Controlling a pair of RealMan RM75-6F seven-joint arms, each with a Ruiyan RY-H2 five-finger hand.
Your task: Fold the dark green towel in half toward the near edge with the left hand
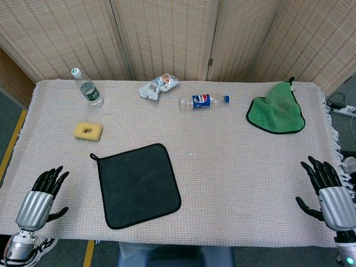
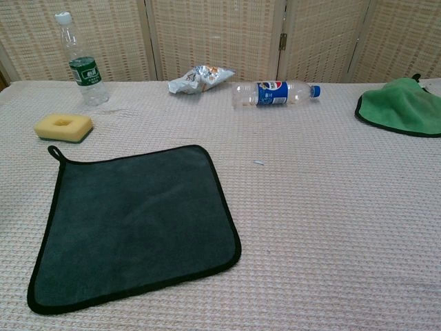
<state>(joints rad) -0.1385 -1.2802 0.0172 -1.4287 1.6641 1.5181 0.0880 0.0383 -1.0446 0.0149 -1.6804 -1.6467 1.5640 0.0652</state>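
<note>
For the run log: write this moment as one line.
phase: before fold | dark green towel: flat, unfolded | left hand: open, off towel, near edge | right hand: open, idle | light green towel: far right

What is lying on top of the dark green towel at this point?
Nothing lies on the dark green towel: it is spread flat and unfolded on the table cloth. Whatever lies beneath it is covered. The left hand rests apart from it.

The dark green towel (image 1: 139,185) has black edging. At two o'clock, a bright green cloth (image 1: 276,109) is black-trimmed too. A pale yellow sponge (image 1: 88,130) sits at ten o'clock. The lying bottle (image 1: 203,102) has a blue label and cap. The tablecloth (image 1: 233,167) is a beige waffle weave.
</note>
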